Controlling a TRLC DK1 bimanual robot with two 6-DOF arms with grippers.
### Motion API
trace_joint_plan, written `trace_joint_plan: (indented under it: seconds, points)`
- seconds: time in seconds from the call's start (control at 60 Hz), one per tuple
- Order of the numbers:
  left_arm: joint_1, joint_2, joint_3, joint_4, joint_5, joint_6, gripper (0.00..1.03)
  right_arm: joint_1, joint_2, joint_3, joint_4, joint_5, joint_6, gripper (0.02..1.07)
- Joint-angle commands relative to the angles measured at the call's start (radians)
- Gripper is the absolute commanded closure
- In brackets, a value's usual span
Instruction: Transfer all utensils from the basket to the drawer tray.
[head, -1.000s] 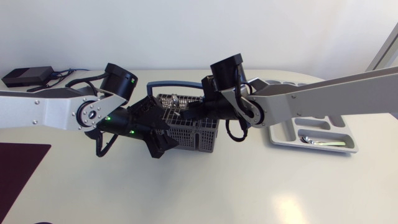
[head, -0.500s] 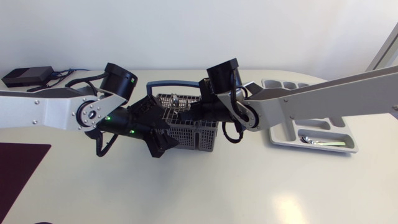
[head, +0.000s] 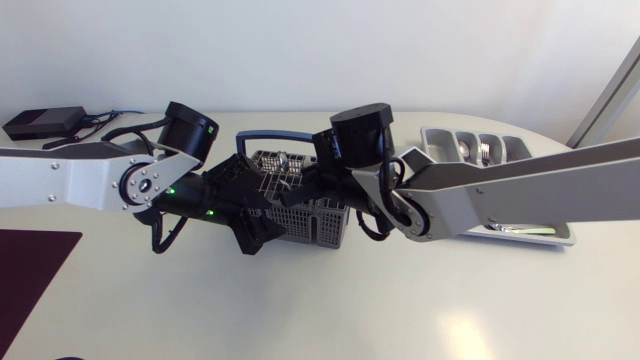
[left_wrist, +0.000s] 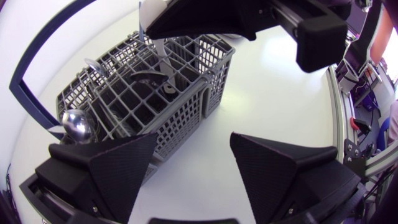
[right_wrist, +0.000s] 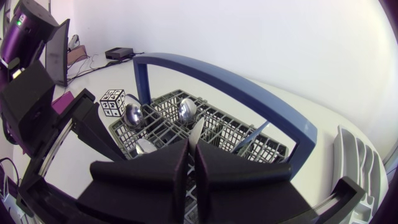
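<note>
The grey wire basket (head: 310, 220) with a blue handle (right_wrist: 249, 93) stands mid-table and holds metal spoons (right_wrist: 132, 115) and other utensils. My right gripper (right_wrist: 192, 144) reaches down into it from above and is shut on a white utensil (right_wrist: 196, 127), whose thin handle (left_wrist: 163, 53) runs down into a compartment. My left gripper (left_wrist: 193, 168) is open at the basket's near corner, one finger (left_wrist: 106, 174) beside its wall. The grey drawer tray (head: 545, 235) lies at the right, partly hidden behind my right arm, with cutlery in several compartments.
A black box (head: 45, 122) with cables sits at the back left. A dark mat (head: 30, 270) lies at the front left edge. A black-and-white marker cube (right_wrist: 113, 101) stands beside the basket. Bare tabletop stretches in front of the basket.
My right gripper has closed on the white utensil inside the basket, and it has risen slightly. The left arm has kept still.
</note>
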Motion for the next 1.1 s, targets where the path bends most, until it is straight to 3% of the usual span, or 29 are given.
trace_joint_plan:
  seconds: [0.0,1.083]
  points:
    - [0.008,-0.02,-0.019,0.015,0.011,-0.007,0.2,0.022,-0.026,-0.037,0.023,0.0,-0.042,1.0]
    - [-0.001,-0.032,-0.021,0.003,0.011,-0.01,0.2,0.031,-0.224,-0.098,0.051,-0.089,-0.132,1.0]
